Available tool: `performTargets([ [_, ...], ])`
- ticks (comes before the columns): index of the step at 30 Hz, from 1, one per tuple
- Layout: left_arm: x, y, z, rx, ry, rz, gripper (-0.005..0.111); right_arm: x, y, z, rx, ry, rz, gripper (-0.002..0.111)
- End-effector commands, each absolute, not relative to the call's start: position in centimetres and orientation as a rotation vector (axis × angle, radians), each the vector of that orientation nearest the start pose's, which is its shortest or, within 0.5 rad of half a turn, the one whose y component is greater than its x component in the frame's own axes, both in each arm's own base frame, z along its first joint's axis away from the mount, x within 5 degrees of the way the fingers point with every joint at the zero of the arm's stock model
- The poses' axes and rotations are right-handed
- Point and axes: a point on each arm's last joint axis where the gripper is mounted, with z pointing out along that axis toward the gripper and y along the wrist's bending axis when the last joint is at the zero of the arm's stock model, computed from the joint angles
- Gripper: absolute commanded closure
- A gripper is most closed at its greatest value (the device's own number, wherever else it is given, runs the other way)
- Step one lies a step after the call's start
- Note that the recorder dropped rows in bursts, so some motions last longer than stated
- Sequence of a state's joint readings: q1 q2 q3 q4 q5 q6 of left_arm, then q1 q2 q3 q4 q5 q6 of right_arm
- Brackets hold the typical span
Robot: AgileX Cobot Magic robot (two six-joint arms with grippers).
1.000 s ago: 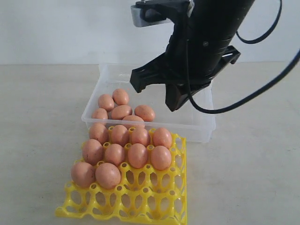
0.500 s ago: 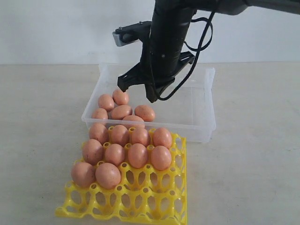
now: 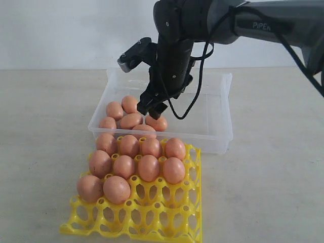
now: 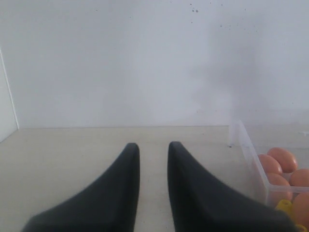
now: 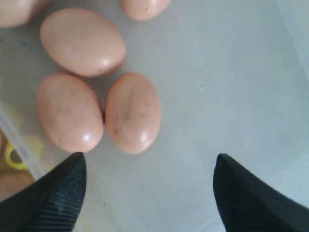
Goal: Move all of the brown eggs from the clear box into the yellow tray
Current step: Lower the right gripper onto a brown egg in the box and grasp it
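The clear box (image 3: 215, 129) holds several loose brown eggs (image 3: 131, 121) at its left end. In front of it the yellow tray (image 3: 167, 217) carries several more brown eggs (image 3: 149, 168) in its back rows. My right gripper (image 3: 152, 109) hangs low inside the box, just above the egg (image 3: 158, 123) nearest the middle. In the right wrist view the right gripper (image 5: 149, 157) is open wide over the box floor, with two eggs (image 5: 133, 112) just beyond its fingertips and nothing between them. My left gripper (image 4: 153, 145) is open a little and empty, off to the box's left.
The tray's front rows are bare cups (image 3: 152, 210). The right half of the box floor (image 3: 202, 109) is bare. In the left wrist view I see the box's corner (image 4: 247, 147) and eggs (image 4: 282, 159) behind its wall. Pale tabletop (image 3: 273, 177) surrounds everything.
My right arm has swung left and come down into the box, stopping just over the loose eggs. No egg has moved.
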State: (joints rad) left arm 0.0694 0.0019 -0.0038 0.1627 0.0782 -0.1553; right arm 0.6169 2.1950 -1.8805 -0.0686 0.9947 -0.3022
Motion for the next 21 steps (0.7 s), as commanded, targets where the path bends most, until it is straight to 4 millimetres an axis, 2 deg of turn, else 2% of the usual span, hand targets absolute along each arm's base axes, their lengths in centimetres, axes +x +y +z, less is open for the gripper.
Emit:
performTargets([
  [1,5.6,0.5,20.6,-0.054,1.558,0.061,0.085,40.6,27.7,21.1,-1.216,2.338,0.002,0.038],
  [4,5.6,0.5,20.6,-0.054,1.558,0.061,0.085,41.1,28.1,20.0,-1.209,2.315,0.009,0.038],
  [12,5.6,0.5,20.6,-0.054,1.558,0.061,0.085,41.5,28.2,15.9,-1.244,2.389,-0.008,0.038],
  [21,5.6,0.5,20.6,-0.054,1.558,0.061,0.085,41.7,28.2,13.5,-1.184,2.474,0.001,0.038],
])
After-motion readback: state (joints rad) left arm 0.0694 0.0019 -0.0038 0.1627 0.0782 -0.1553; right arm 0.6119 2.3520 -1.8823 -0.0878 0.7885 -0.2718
